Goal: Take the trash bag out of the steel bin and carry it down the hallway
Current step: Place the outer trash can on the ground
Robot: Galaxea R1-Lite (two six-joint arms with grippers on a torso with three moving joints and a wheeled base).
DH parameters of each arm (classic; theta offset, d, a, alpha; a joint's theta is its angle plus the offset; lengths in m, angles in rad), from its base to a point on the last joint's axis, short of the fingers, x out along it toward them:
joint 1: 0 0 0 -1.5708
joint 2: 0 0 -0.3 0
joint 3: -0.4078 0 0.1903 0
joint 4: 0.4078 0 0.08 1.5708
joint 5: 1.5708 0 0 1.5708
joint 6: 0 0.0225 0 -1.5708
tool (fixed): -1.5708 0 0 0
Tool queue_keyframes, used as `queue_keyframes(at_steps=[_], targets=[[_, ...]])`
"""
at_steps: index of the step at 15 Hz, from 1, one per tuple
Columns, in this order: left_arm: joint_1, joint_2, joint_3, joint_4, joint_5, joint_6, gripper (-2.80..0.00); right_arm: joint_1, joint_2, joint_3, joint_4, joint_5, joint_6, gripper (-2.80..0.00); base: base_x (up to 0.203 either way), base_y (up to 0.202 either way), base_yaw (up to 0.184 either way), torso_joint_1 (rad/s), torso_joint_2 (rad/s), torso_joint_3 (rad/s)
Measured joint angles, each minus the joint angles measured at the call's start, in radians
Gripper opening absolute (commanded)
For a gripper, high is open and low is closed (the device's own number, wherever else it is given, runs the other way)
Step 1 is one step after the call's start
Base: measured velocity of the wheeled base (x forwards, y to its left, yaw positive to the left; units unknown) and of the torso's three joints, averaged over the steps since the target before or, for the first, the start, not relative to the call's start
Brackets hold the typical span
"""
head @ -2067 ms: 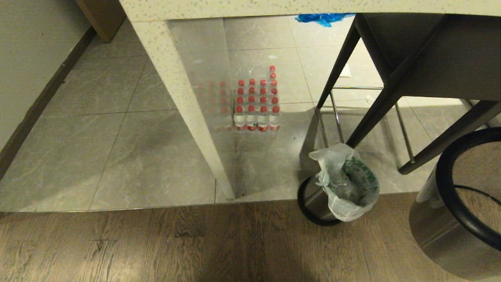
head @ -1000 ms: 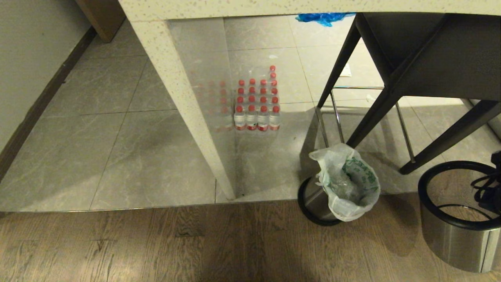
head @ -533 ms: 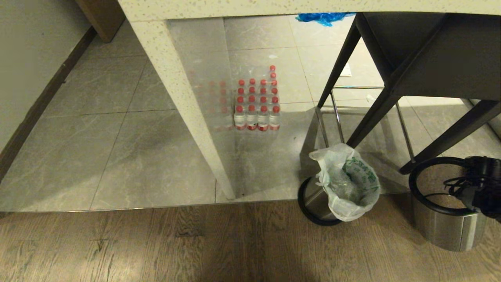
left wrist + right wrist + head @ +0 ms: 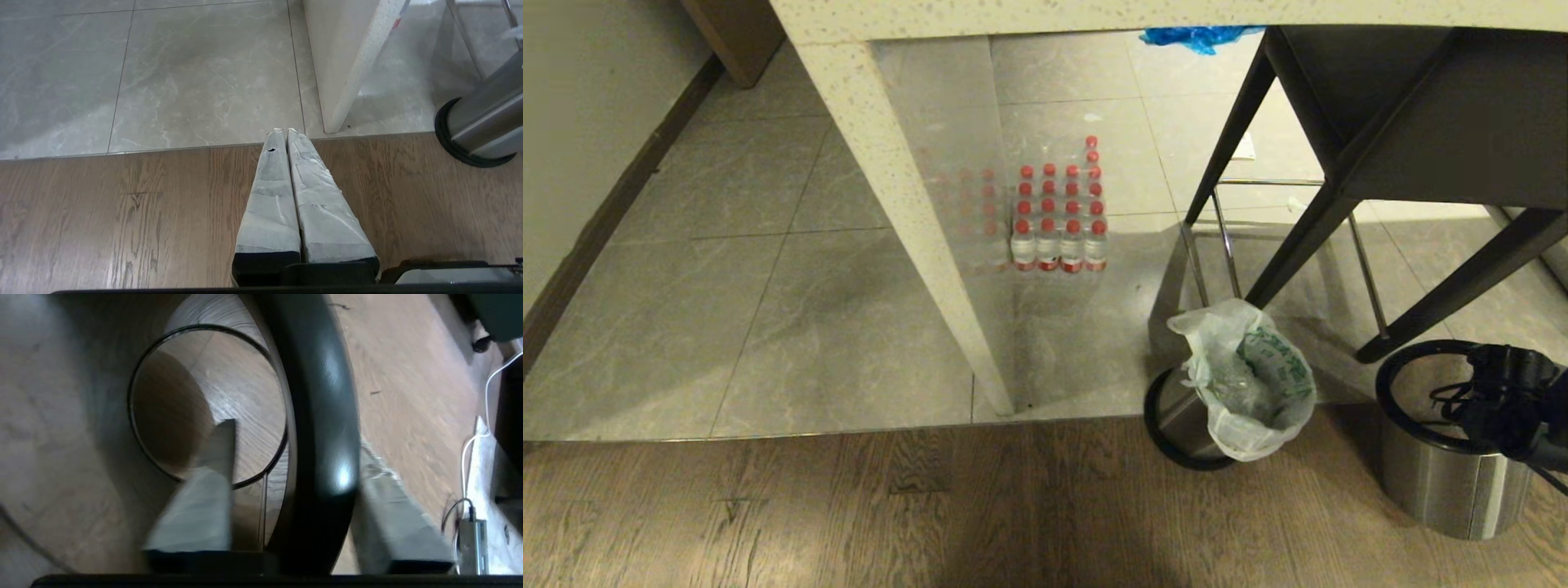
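Left gripper [image 4: 286, 132] hangs parked over the wood floor, fingers pressed together and empty, likely because one arm does this job. Past a pack of red-capped bottles [image 4: 1058, 220], the trash bag [image 4: 1245, 384] sits in the leaning steel bin [image 4: 1176, 416], not yet lifted out, mouth crumpled open, contents unclear. Far right, the right gripper [image 4: 1490, 400] straddles the black rim of a second steel cylinder [image 4: 1445, 482], fingers spread and not clamping; the cylinder is empty, floor visible through it.
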Motion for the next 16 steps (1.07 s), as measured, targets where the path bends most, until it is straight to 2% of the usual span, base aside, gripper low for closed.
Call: queue_keyframes(at_steps=[7, 13, 16], targets=[[0.000, 0.000, 0.000, 0.000, -0.001, 0.000, -2.80, -0.091, -0.076, 0.027, 0.004, 0.001, -0.083, 0.00, 0.000, 0.000, 0.000, 0.000, 0.00, 0.000], [0.000, 0.000, 0.000, 0.000, 0.000, 0.000, -2.80, -0.127, -0.129, 0.031, 0.010, 0.012, -0.085, 0.00, 0.000, 0.000, 0.000, 0.000, 0.00, 0.000], [0.000, 0.000, 0.000, 0.000, -0.001, 0.000, -2.80, -0.119, -0.161, 0.042, 0.017, 0.063, -0.084, 0.00, 0.000, 0.000, 0.000, 0.000, 0.00, 0.000]])
